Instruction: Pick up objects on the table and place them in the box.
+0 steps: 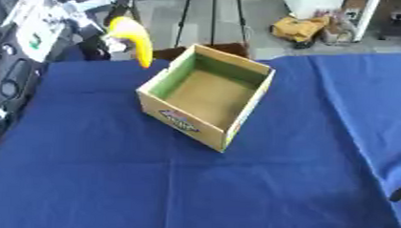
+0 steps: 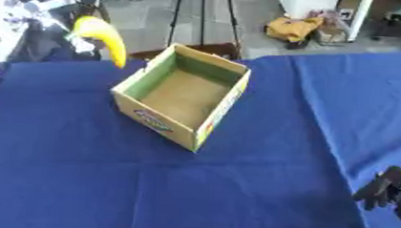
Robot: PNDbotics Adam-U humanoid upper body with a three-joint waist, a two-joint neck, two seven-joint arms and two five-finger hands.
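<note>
Yellow banana (image 1: pixel 133 38) hangs pinched in the robot's left hand (image 1: pixel 106 36), raised above the blue-covered table (image 1: pixel 110 179) just left of the open cardboard box (image 1: pixel 209 94), while the right hand (image 2: pixel 383 191) rests near the lower right corner, fingers relaxed.

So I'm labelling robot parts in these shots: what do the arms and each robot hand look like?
The left arm at the upper left looks bulky, silver-white and black, with a small green marking on a pale panel; its robot hand is light grey and black. The right robot hand at the lower right edge is black, with dark fingers. I cannot make out any cables clearly.
</note>
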